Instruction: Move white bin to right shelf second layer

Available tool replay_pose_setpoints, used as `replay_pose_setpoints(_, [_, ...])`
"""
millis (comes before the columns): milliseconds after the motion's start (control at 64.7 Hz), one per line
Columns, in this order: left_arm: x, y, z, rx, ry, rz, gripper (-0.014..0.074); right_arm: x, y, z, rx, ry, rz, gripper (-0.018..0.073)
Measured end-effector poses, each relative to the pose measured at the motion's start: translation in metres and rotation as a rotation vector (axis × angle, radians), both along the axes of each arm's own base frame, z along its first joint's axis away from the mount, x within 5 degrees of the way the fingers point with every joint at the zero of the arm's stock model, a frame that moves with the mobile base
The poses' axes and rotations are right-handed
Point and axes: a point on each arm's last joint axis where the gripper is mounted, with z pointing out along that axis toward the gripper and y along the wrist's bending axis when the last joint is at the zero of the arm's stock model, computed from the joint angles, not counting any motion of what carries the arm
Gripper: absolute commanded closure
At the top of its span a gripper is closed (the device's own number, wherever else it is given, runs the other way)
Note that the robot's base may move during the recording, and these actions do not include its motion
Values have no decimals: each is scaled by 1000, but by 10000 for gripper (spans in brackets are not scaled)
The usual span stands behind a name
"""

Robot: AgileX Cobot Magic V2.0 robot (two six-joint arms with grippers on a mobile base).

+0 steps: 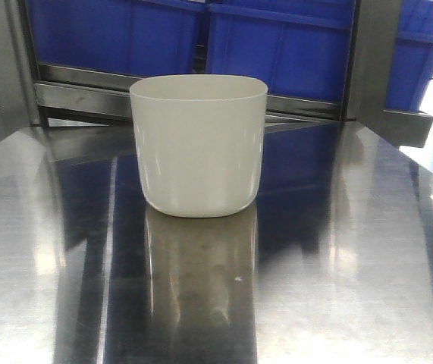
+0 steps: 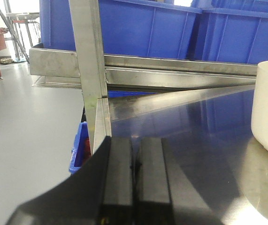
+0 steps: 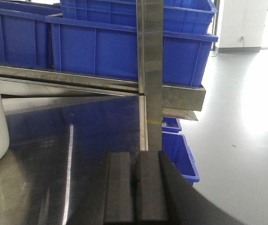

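white bin [image 1: 199,144]: one, upright, open top, standing mid-table on the steel table [image 1: 352,288]; nothing touching it. Faint lettering on its side in right wrist view, too cut off to read.
left hand [image 2: 134,178]: fingers pressed together, empty, low over table's left edge; bin is off to its right, well apart.
right hand [image 3: 134,187]: fingers also together, empty, near table's right edge beside a steel upright post [image 3: 150,70]; bin to its left, apart.
blue crates [image 1: 284,45]: at least 3 on the rack level behind the table in front view; one more lower down in each wrist view, beside the table.
target shelf: right shelf second layer w/ rollers not clearly in view; can't say where it sits from here.
step in hand: reach & grasp, not yet begun (my read).
how to do well: spread fingers first. Bin is wide, smooth, tapered, so a side squeeze would prob slip; better pinch the rim wall w/ one finger inside, one outside. Right hand seems the natural pick for a right-side shelf. Lift straight up, keep it level, clear the post before swinging.
risk: shiny table is slick; a nudge would slide the bin toward the crates.
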Motion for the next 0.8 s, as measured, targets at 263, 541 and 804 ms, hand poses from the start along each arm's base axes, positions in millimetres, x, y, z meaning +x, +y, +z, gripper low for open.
replay_pose_setpoints(263, [0,0,0,0,0,0,512,0,0,0,0,0,0,512])
replay_pose_setpoints(541, [0,0,0,0,0,0,512,0,0,0,0,0,0,512])
replay_pose_setpoints(804, [0,0,0,0,0,0,512,0,0,0,0,0,0,512])
